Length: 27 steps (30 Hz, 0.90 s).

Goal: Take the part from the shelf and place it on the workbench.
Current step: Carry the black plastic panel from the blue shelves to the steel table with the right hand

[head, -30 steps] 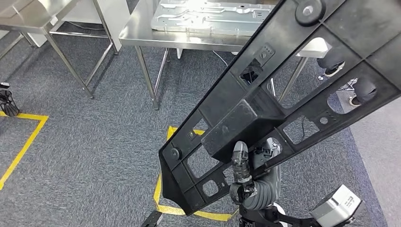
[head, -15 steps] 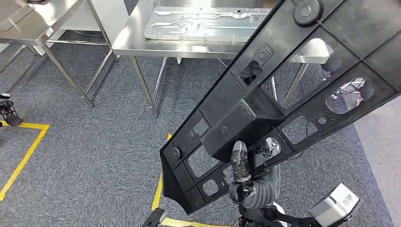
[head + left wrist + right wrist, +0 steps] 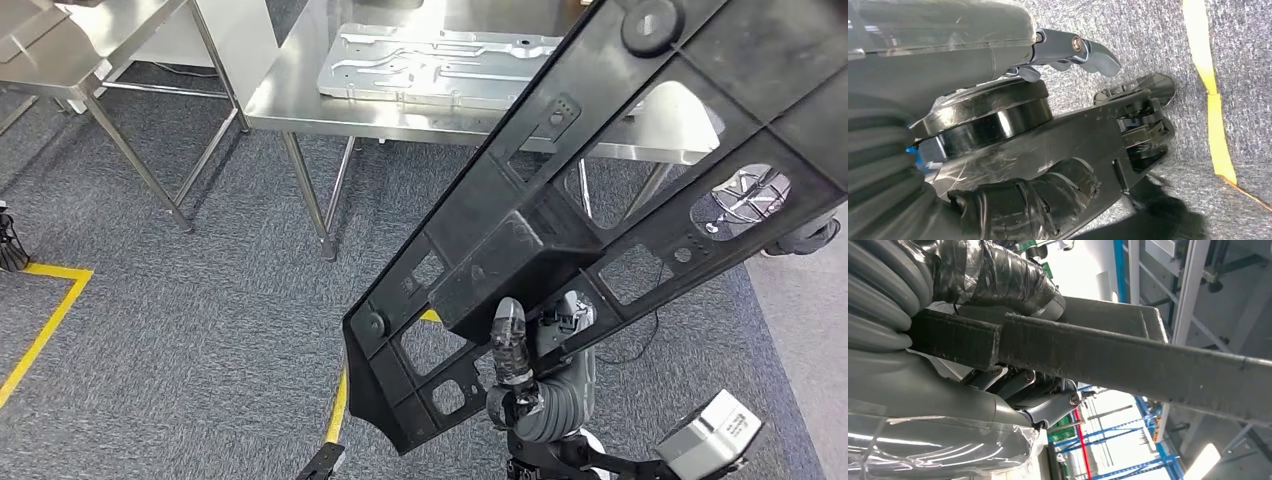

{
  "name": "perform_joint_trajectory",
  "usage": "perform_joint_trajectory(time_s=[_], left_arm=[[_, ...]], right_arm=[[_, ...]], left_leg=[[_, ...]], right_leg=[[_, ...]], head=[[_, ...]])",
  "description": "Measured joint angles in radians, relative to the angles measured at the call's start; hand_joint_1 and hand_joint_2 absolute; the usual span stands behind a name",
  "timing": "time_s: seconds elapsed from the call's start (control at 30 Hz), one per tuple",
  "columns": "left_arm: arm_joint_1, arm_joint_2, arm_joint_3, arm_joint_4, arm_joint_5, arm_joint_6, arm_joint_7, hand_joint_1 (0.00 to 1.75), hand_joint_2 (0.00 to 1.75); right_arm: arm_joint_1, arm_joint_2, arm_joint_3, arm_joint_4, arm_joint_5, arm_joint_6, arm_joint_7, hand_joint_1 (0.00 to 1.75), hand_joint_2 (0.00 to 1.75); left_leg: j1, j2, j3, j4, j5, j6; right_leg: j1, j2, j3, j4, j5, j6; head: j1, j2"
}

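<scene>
The right robot hand point(image 3: 510, 352) has a thumb wrapped in black tape over grey, and behind it sits a grey ribbed wrist cover point(image 3: 556, 400). The left robot hand point(image 3: 1013, 130) has the same grey ribbed cover, glossy black taped fingers, dark grey finger links with a brass-coloured pin, and clear plastic film.

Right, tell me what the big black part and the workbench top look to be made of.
The black part looks like moulded plastic, matte with a slightly grainy surface, ribbed, with cut-out windows; the right wrist view shows a rough, fibrous-looking edge, so possibly a composite. The workbench looks like stainless steel: a bright, brushed, reflective top on thin metal legs.
</scene>
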Motion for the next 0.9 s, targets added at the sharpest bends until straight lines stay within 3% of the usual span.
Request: perform_joint_trajectory(time_s=[0.03,0.07,0.17,0.2,0.23,0.33,0.37,0.47,0.53,0.57,0.6,0.63,0.7,0.83,0.9], left_arm=[[0.001,0.000,0.000,0.000,0.000,0.000,0.001,0.00,1.75],[0.002,0.000,0.000,0.000,0.000,0.000,0.001,0.00,1.75],[0.003,0.000,-0.001,0.000,0.000,0.000,0.004,0.00,1.75],[0.002,0.000,-0.001,0.000,0.000,0.000,0.004,0.00,1.75],[0.001,-0.001,-0.001,0.000,0.000,-0.001,0.005,0.00,1.75],[-0.001,-0.001,-0.001,0.000,0.000,-0.002,0.005,0.00,1.75],[-0.002,-0.001,-0.001,0.000,0.000,-0.002,0.005,0.00,1.75],[-0.004,-0.001,-0.002,0.000,-0.001,-0.003,0.002,0.00,1.75],[-0.006,-0.001,-0.003,0.000,-0.001,-0.004,0.000,0.00,1.75],[-0.006,0.000,-0.003,0.000,-0.001,-0.004,0.000,0.00,1.75],[-0.006,0.000,-0.003,0.000,0.000,-0.005,0.000,0.00,1.75],[-0.004,0.000,-0.003,0.000,0.000,-0.005,0.000,0.00,1.75],[-0.003,0.001,-0.003,0.000,0.001,-0.005,0.001,0.00,1.75],[-0.004,0.001,-0.003,0.000,0.001,-0.008,0.001,0.00,1.75],[-0.004,0.000,-0.003,0.000,0.001,-0.008,0.002,0.00,1.75]], right_arm=[[0.001,0.000,0.000,0.000,-0.001,0.000,0.001,1.75,1.75],[0.001,0.000,0.000,0.001,-0.001,0.000,0.002,1.75,1.75],[0.001,-0.001,0.000,0.002,-0.003,0.000,0.003,1.75,1.75],[0.001,-0.001,0.000,0.003,-0.004,0.000,0.003,1.75,1.75],[0.001,-0.001,0.000,0.004,-0.005,0.000,0.003,1.75,1.75],[-0.001,-0.001,0.000,0.005,-0.006,0.000,0.003,1.75,1.75],[-0.001,-0.001,0.000,0.005,-0.007,0.000,0.003,1.75,1.75],[-0.003,-0.001,0.000,0.005,-0.007,0.001,0.003,1.75,1.75],[-0.002,-0.001,0.000,0.006,-0.007,0.001,0.003,1.75,1.75],[-0.002,-0.001,0.000,0.006,-0.008,0.001,0.003,1.75,1.75],[-0.002,-0.001,0.000,0.006,-0.008,0.001,0.003,1.75,1.75],[-0.002,-0.001,0.000,0.006,-0.008,0.001,0.003,1.75,1.75],[-0.003,-0.001,0.000,0.007,-0.008,0.001,0.003,1.75,1.75],[-0.005,0.000,0.000,0.008,-0.010,0.002,0.004,1.75,1.75],[-0.008,0.000,0.000,0.008,-0.010,0.001,0.004,1.75,1.75]], left_leg=[[0.000,-0.002,0.010,0.000,-0.009,0.000],[0.000,-0.004,0.024,0.000,-0.020,-0.002],[0.000,-0.009,0.064,0.000,-0.055,-0.013],[0.000,-0.009,0.069,-0.002,-0.064,-0.019],[0.001,-0.010,0.077,-0.002,-0.068,-0.025],[0.002,-0.007,0.077,0.021,-0.071,-0.041],[0.003,-0.006,0.059,0.054,-0.076,-0.046],[0.009,-0.001,-0.056,0.223,-0.131,-0.060],[0.012,0.001,-0.119,0.276,-0.151,-0.065],[0.013,0.002,-0.128,0.256,-0.133,-0.065],[0.013,0.002,-0.122,0.206,-0.093,-0.063],[0.013,0.003,-0.109,0.142,-0.036,-0.060],[0.006,0.003,-0.091,0.058,0.019,-0.052],[0.001,0.000,-0.059,0.017,0.031,-0.024],[0.003,0.000,-0.032,0.009,0.026,-0.013]], right_leg=[[-0.001,0.000,-0.022,0.001,-0.005,0.002],[-0.001,0.000,-0.028,-0.032,0.016,0.003],[0.001,-0.001,-0.006,-0.191,0.166,-0.003],[0.004,-0.001,0.000,-0.217,0.196,-0.009],[0.006,0.000,0.002,-0.225,0.207,-0.015],[0.005,0.003,0.022,-0.236,0.201,-0.034],[0.004,0.002,0.032,-0.238,0.196,-0.040],[0.003,0.000,0.057,-0.240,0.175,-0.049],[0.002,0.001,0.077,-0.240,0.157,-0.049],[0.002,0.001,0.091,-0.240,0.147,-0.048],[0.001,0.002,0.106,-0.240,0.136,-0.046],[0.001,0.002,0.119,-0.241,0.125,-0.043],[0.001,0.003,0.139,-0.244,0.106,-0.033],[0.002,0.003,0.164,-0.233,0.100,-0.009],[0.001,0.002,0.135,-0.171,0.086,-0.003]], head=[[0.000,0.000],[0.000,0.000],[0.001,0.000],[0.001,0.000],[0.001,0.000],[0.001,0.000],[-0.001,0.000],[-0.004,0.000],[-0.004,0.000],[-0.004,0.000],[-0.004,0.000],[-0.004,0.000],[-0.002,0.000],[-0.001,0.000],[0.004,0.000]])
